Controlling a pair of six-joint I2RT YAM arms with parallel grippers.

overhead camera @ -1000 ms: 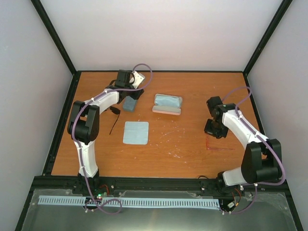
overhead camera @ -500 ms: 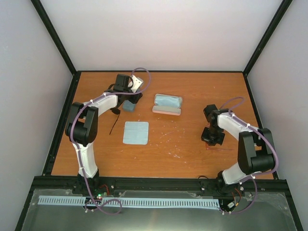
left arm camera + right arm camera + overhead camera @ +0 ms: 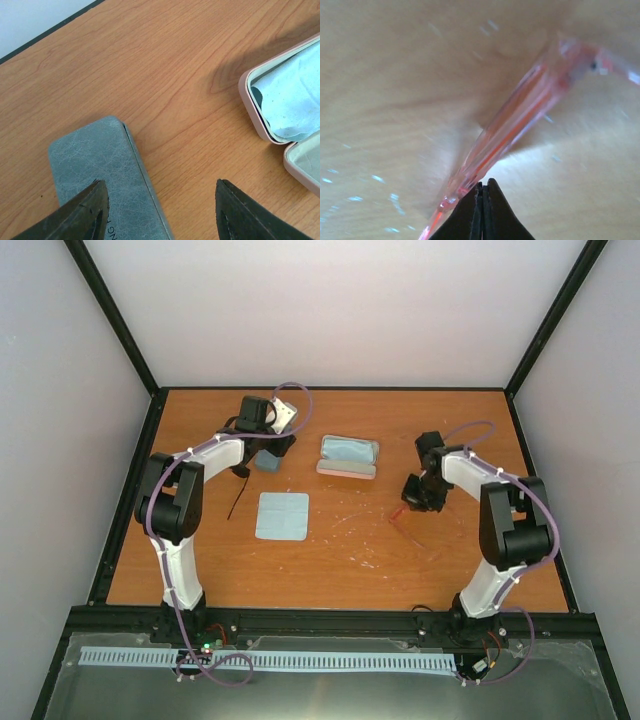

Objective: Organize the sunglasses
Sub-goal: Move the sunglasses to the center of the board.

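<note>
The pink-red sunglasses (image 3: pixel 520 120) hang blurred above the table, and my right gripper (image 3: pixel 482 187) is shut on their edge. From above, that gripper (image 3: pixel 407 503) is right of centre, with the thin red arms (image 3: pixel 415 532) trailing toward me. The black sunglasses (image 3: pixel 238 472) lie at the left, partly hidden under my left arm, one thin arm pointing toward me. My left gripper (image 3: pixel 160 200) stands open over the closed blue-grey case (image 3: pixel 95 165). One finger is above the lid and the other above bare wood.
An open pink case (image 3: pixel 347 469) with a light-blue cloth (image 3: pixel 295 95) inside lies at the centre back, just right of the blue-grey case (image 3: pixel 267 460). A second square light-blue cloth (image 3: pixel 282 515) lies flat near the middle. Black frame rails (image 3: pixel 130 490) border the wooden table.
My right gripper has carried the pink-red sunglasses left and toward the back, nearer the pink case. The left gripper has barely shifted over the blue-grey case.
</note>
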